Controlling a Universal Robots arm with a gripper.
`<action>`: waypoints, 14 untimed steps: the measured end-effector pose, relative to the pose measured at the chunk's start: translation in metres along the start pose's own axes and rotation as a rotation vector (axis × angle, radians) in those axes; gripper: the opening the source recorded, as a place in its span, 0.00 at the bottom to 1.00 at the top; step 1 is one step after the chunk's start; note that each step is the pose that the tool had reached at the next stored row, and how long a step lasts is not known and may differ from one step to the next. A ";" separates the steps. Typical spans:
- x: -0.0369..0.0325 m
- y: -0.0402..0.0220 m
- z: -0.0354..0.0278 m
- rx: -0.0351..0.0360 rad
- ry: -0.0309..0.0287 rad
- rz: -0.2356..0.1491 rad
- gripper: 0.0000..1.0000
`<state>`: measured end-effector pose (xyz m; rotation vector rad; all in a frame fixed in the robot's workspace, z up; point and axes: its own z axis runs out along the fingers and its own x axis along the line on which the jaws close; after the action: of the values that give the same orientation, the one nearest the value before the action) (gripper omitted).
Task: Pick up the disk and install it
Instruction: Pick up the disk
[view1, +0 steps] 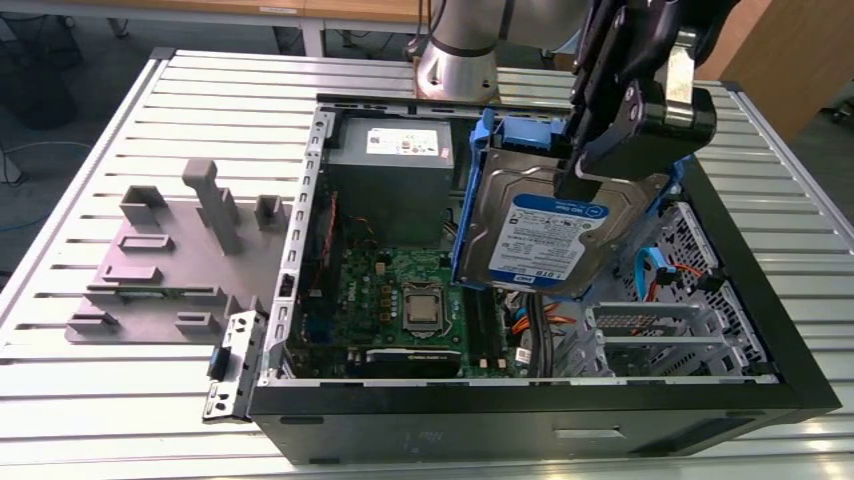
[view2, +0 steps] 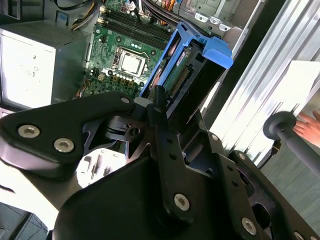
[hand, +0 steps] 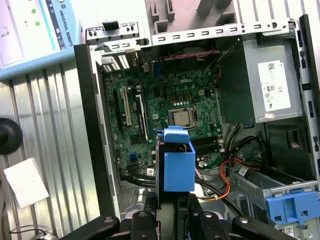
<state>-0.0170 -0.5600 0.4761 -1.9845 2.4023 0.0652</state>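
Disk (view1: 541, 235) hung in the gripper (view1: 587, 172) above the open computer case (view1: 534, 415) in the exterior view. The jaws were closed on its upper end. Its long axis ran steeply down from the tool, label toward the camera, blue rails along both long edges. The lower end stood clear of everything, over the line where the motherboard (view1: 400, 290) met the drive cage (view1: 667, 322). The cage lay toward the exterior view's right, and the power supply (view1: 394, 150) sat against the far wall.

In the second wrist view the disk (view2: 186, 75) showed edge-on, reaching straight away from the gripper (view2: 159, 107), which was clamped on it, with the blue end tab (view2: 218, 50) farthest from the tool. The motherboard (view2: 125, 55) lay beyond it, well apart. A person's hand (view2: 307, 127) rested outside the case.

In the first wrist view the end tab (hand: 178, 162) pointed into the case (hand: 92, 125), held by the gripper (hand: 172, 212). A bare blue bracket (hand: 292, 207) sat in the cage beside it. Orange cables (hand: 222, 182) ran between the two, so I judged that side tight and the room over the motherboard (hand: 160, 100) open.
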 end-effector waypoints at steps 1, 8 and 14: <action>0.0000 0.0000 0.0000 0.0000 0.0000 0.000 0.35; 0.0000 0.0000 0.0011 -0.0018 0.0006 -0.040 0.35; -0.0006 -0.0020 0.0020 -0.0026 0.0008 -0.058 0.35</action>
<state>-0.0150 -0.5597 0.4741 -2.0540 2.3445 0.0665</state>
